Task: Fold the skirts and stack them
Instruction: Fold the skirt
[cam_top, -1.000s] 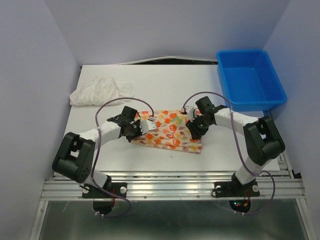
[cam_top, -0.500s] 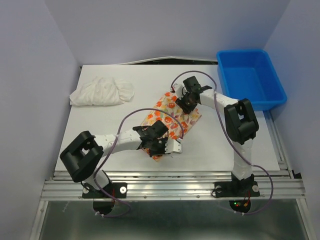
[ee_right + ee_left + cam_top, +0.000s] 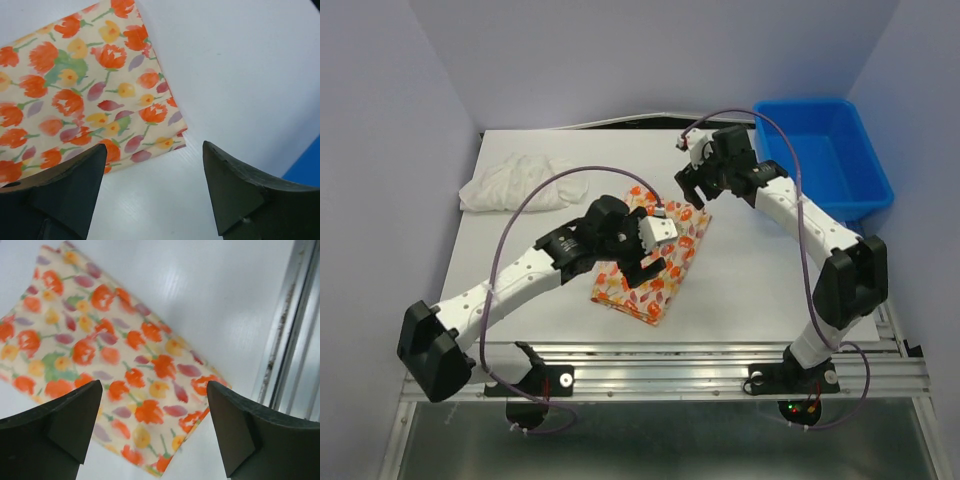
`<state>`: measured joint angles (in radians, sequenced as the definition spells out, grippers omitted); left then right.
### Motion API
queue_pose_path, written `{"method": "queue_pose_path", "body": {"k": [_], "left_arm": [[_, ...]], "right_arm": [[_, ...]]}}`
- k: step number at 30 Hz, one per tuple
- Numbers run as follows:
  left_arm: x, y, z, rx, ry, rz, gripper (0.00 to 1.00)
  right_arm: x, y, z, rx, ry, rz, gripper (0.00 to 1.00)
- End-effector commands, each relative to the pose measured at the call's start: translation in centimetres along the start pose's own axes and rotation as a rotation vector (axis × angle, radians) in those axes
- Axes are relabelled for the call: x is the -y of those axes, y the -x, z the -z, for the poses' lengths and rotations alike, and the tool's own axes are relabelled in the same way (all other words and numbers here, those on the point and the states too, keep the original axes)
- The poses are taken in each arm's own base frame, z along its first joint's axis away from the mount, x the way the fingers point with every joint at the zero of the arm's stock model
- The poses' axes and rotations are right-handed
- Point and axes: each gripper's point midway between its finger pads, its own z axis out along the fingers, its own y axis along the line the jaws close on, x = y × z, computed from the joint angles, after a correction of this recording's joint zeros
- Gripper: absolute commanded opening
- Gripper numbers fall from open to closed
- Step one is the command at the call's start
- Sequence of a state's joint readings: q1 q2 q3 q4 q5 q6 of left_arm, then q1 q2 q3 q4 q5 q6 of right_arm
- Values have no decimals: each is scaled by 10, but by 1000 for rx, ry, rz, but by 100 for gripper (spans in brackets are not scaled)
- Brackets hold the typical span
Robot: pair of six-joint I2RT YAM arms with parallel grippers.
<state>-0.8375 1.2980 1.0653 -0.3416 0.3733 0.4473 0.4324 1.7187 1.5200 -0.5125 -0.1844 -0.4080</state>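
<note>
Okay, printed skirt (image 3: 665, 285) lies folded mid-table, left gripper (image 3: 155, 385) and right gripper (image 3: 152, 147) hover open and empty above it; next move likely targets the printed skirt again, with the rumpled white skirt (image 3: 520, 185), far left, not yet folded.

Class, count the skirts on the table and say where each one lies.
2. The printed skirt lies folded flat at mid-table; the white skirt lies crumpled at the far left. No others show.
</note>
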Motion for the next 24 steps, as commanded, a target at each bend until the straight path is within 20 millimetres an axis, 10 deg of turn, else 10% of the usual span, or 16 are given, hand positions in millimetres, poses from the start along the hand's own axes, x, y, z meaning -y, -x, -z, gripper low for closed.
{"method": "queue_pose_path", "body": {"k": [1,9,12,24], "left_arm": [[-30,-12,39,34,182,9,99],[-27,-45,46,26,233,-119,94],[-15,-50,28,-15,187,-82,69],[21,-42,-56,-154,39,32,65]], "right_arm": [[-35,-48,-8,-107,75,-225,83],[-40,-98,-31,-193,66,-633,74],[-32,-107,-33,-193,5,-679,69],[-6,-151,-27,-160,46,-1005,52]]}}
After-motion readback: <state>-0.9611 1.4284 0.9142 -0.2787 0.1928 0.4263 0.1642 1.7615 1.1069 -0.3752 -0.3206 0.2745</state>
